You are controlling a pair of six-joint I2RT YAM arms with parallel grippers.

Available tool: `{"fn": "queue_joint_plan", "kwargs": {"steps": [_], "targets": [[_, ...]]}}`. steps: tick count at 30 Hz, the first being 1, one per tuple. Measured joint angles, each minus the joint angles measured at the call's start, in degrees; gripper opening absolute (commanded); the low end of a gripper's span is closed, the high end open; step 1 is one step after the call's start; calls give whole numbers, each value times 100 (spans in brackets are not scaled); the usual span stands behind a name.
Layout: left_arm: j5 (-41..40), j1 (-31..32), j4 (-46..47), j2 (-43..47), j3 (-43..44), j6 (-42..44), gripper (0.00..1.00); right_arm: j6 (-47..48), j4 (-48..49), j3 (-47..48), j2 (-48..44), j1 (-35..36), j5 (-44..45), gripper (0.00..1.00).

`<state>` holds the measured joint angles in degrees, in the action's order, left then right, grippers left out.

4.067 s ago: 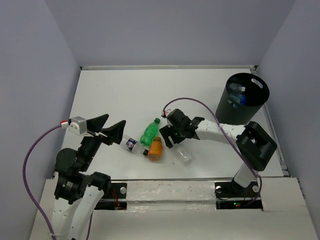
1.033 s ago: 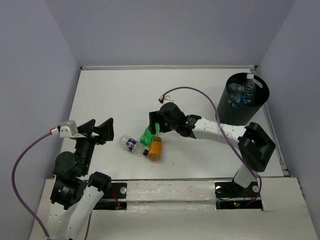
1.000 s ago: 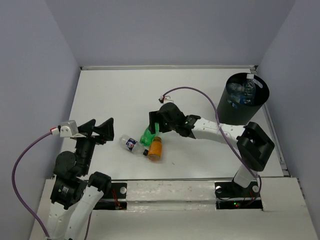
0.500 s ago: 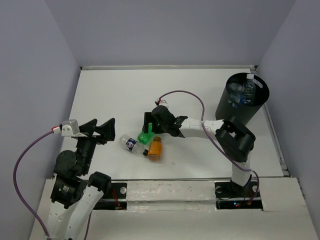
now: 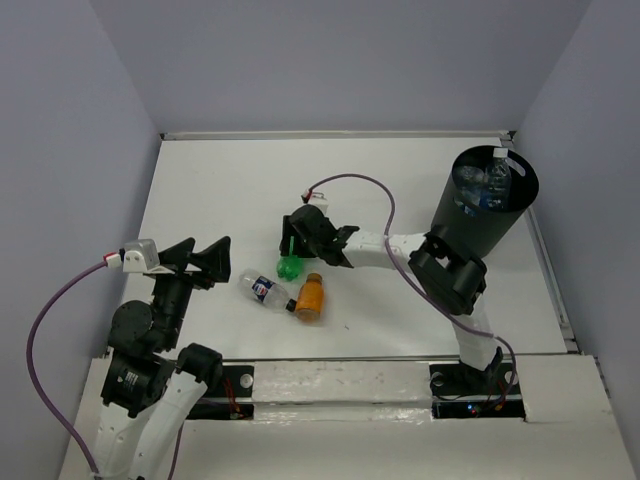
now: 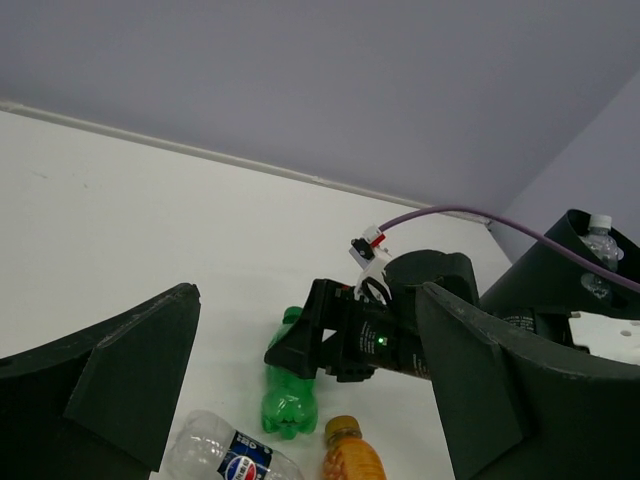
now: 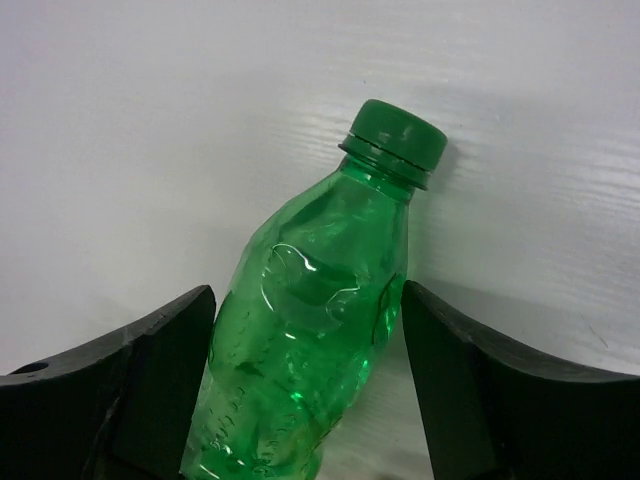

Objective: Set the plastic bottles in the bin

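A green bottle (image 5: 290,265) lies on the white table, cap pointing away from the arms. My right gripper (image 5: 291,248) is open and low over it, one finger on each side of its body; in the right wrist view the bottle (image 7: 315,320) fills the gap between the fingers (image 7: 150,380). A squat orange bottle (image 5: 310,296) and a small bottle with a red-white-blue label (image 5: 262,289) lie just in front of it. The black bin (image 5: 470,225) stands at the back right with clear bottles (image 5: 496,180) inside. My left gripper (image 5: 205,252) is open and empty, left of the bottles.
The right arm stretches from its base across the table towards the left, with a purple cable (image 5: 350,185) looping over it. The left wrist view shows the green bottle (image 6: 285,405), the right gripper (image 6: 330,345) and the bin (image 6: 560,270). Grey walls close in the table.
The right gripper has slid left and come down over the green bottle, which has turned to point away from the arms. The left arm has not moved.
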<state>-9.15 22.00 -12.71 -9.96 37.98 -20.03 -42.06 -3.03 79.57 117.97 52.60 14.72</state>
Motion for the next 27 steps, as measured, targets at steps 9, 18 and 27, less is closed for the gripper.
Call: {"fn": "queue_joint_plan", "kwargs": {"steps": [9,18,27], "targets": [[15,0,0,0,0,0,99,234,-2,778,240,-7,308,47],[39,0,2,0,0,0,99,839,175,1165,-245,-20,625,77],[74,0,2,9,0,0,99,951,-555,1681,-11,-55,717,100]]}}
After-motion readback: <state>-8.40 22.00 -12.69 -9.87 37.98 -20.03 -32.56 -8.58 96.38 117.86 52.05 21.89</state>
